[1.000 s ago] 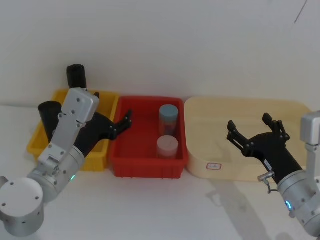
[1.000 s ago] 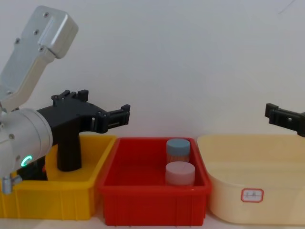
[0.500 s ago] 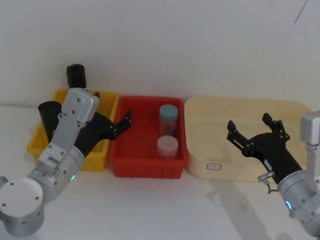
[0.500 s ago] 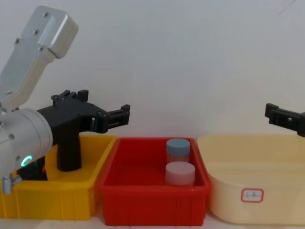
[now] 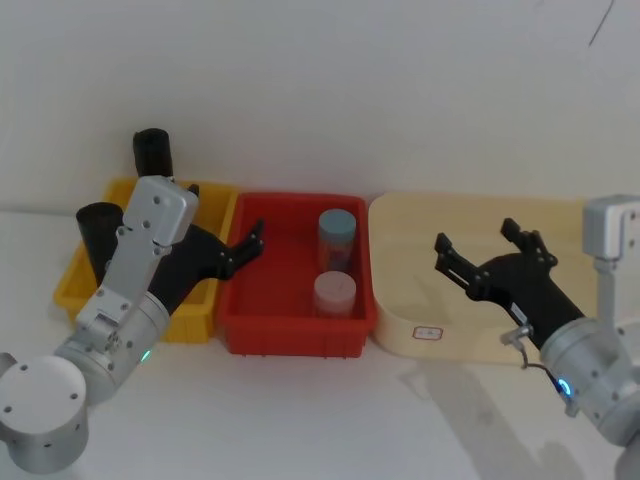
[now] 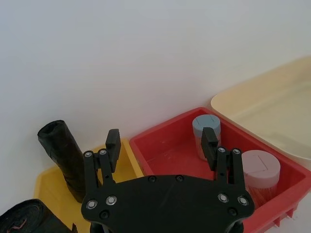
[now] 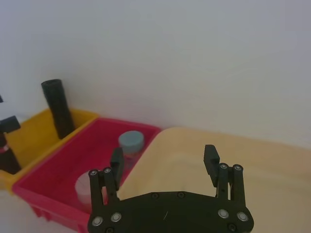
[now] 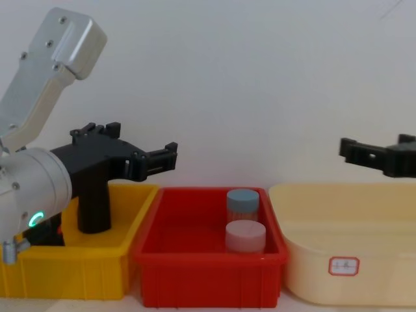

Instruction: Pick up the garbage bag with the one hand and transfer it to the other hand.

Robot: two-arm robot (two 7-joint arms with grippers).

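Note:
The garbage bag (image 5: 98, 232), a black roll with a small red mark (image 6: 23, 222), leans in the left end of the yellow bin (image 5: 70, 285); in the chest view my left arm covers most of it. My left gripper (image 5: 228, 215), on the green-lit arm, hovers open and holding nothing above the wall shared by the yellow and red bins, right of the bag and apart from it; it also shows as the left gripper (image 6: 161, 143). My right gripper (image 5: 478, 245), on the blue-lit arm, hangs open and holding nothing above the cream tray (image 5: 390, 335).
A second, plain black roll (image 5: 153, 152) stands upright at the back of the yellow bin. The red bin (image 5: 295, 340) in the middle holds a blue-lidded jar (image 5: 337, 230) and a pale-lidded jar (image 5: 334, 292). A white wall rises right behind the bins.
My right gripper has moved left and a little farther out over the cream tray, still open. The left arm and the rolls have not moved.

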